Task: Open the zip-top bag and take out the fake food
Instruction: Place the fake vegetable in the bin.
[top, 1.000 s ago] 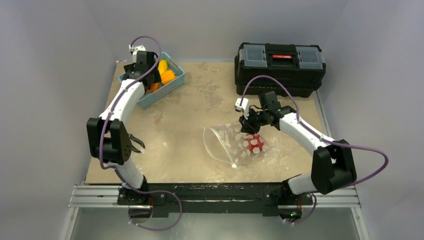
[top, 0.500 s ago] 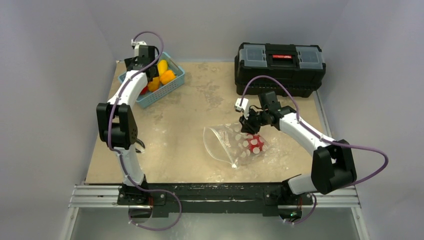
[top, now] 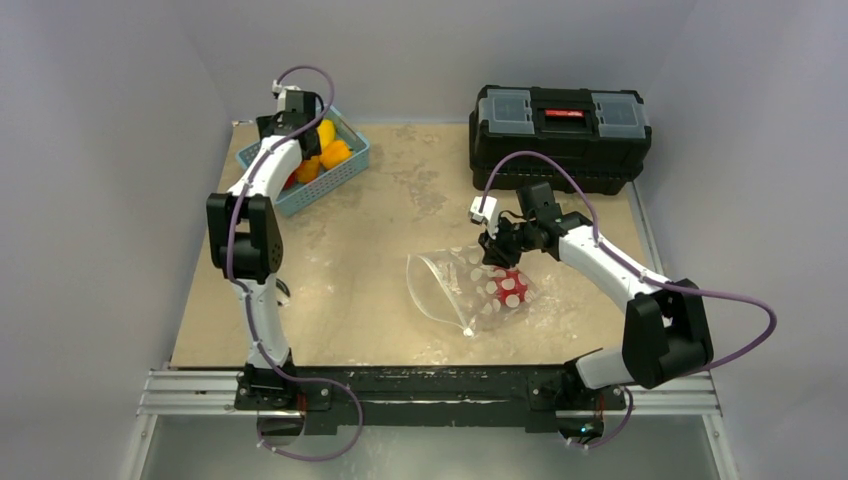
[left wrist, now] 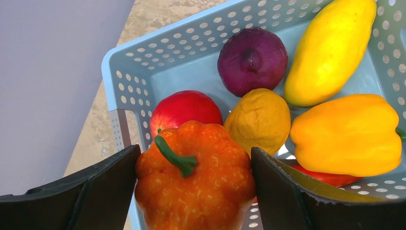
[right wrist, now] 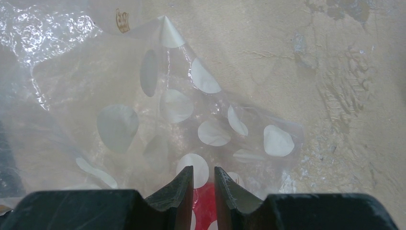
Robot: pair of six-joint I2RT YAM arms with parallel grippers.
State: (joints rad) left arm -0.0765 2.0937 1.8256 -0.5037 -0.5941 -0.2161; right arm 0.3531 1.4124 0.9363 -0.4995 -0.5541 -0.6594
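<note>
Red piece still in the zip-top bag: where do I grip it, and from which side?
Enter through the open mouth of the zip-top bag, from the left, low along the table, and pinch the red piece across its sides. It lies deep at the closed right end under dotted film; from above you'd likely grab plastic.

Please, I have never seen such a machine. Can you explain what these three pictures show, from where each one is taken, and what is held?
Two robot arms are bolted at the near edge of a table. The wide picture looks down from above and behind; the other two come from cameras on the wrists. On the table lie a black toolbox, a blue basket of fake food and a dotted zip-top bag with a red piece inside. The left gripper is open around an orange pumpkin in the basket. The right gripper, nearly closed, hovers over the bag, holding nothing.
</note>
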